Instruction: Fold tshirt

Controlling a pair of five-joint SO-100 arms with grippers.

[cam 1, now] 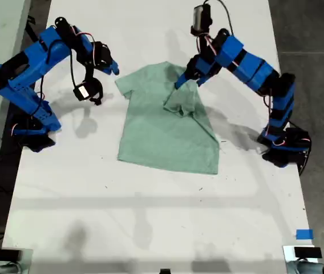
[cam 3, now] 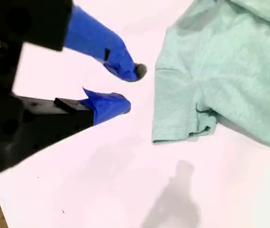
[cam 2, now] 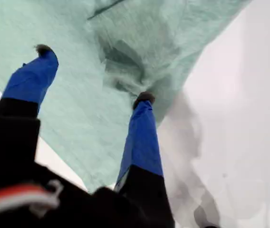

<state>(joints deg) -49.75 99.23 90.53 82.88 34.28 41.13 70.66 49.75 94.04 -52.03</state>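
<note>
While the fold is under way: the tshirt (cam 1: 165, 128) lies on the white table (cam 1: 150, 217), its long axis running from the collar end, far from the camera in the exterior view, to the hem nearer the camera.
Landmark: everything below is placed against the tshirt.
Sleeve already turned: the sleeve (cam 1: 183, 101) on the exterior view's right is bunched up and lies over the body of the tshirt; the other sleeve (cam 3: 185, 111) lies flat on the table.
Nearer arm: my first gripper (cam 2: 94, 73) is right over the bunched sleeve, at the tshirt's collar end; my second gripper (cam 3: 130, 88) is off the cloth, beside the flat sleeve, with bare table between.
First gripper, opening: jaws spread well apart; nothing clamped; one fingertip (cam 2: 144, 99) sits at the edge of the crumpled fold, and I cannot tell whether it touches the cloth; the other hangs over flat cloth.
Second gripper, opening: jaws a little apart; holding nothing; touching nothing.
Relation the next move turns on: in my judgement the flat sleeve is the one left to turn in; it lies just across from my second gripper, so that arm is the natural one to reach it.
</note>
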